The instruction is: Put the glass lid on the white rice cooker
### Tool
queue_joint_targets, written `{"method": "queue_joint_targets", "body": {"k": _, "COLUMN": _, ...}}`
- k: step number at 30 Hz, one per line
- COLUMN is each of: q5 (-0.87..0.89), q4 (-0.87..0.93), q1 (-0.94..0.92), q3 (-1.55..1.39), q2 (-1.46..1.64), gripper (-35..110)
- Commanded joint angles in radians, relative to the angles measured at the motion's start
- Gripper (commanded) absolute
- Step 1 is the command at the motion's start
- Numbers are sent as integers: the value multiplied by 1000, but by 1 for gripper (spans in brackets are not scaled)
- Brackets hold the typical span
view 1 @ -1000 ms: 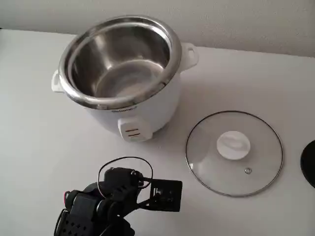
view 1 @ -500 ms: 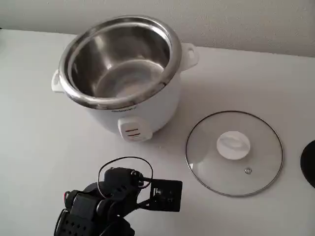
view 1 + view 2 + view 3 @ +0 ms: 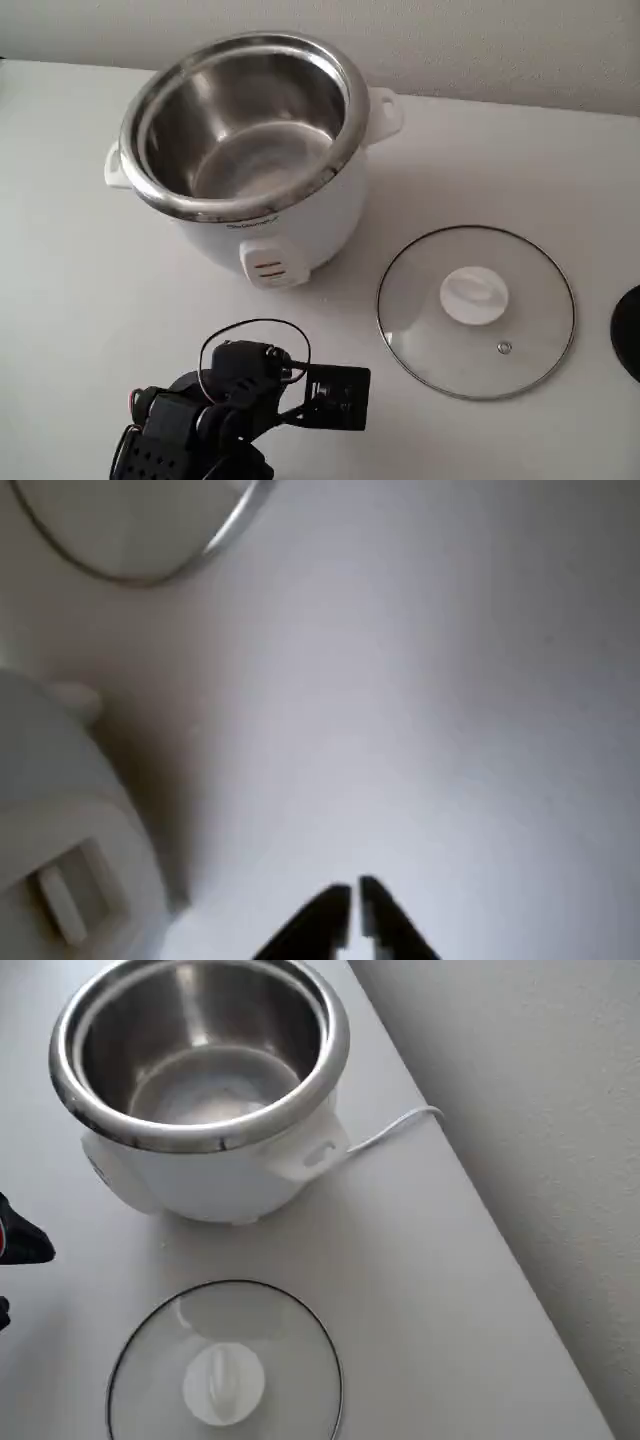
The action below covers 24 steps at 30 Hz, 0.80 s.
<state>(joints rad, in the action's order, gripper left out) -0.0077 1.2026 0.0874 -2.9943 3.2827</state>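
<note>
Approach step pending: gripper (image 3: 352, 900) pressed together, empty, over bare tabletop (image 3: 80, 280); glass lid (image 3: 476, 311) flat beside white rice cooker (image 3: 250, 150); next needs spreading over knob.

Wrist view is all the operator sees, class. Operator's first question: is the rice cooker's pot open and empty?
Observer: Yes; the white rice cooker stands uncovered, its steel pot empty.
Operator: Where is the lid's knob?
Observer: The white knob sits at the centre of the glass lid, lying flat right of the cooker in the fixed view.
Operator: Anything behind the cooker?
Observer: A white cord runs to the edge of the table in the overhead view.
</note>
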Motion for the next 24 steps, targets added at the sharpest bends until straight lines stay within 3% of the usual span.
{"method": "queue_joint_targets", "body": {"k": 1, "q5": 2, "q4": -20, "q1": 2, "q3": -2, "q2": 8, "gripper": 1}}
{"method": "queue_joint_targets", "body": {"k": 24, "q5": -37, "q4": -20, "q1": 37, "q3": -2, "q2": 8, "gripper": 2}}
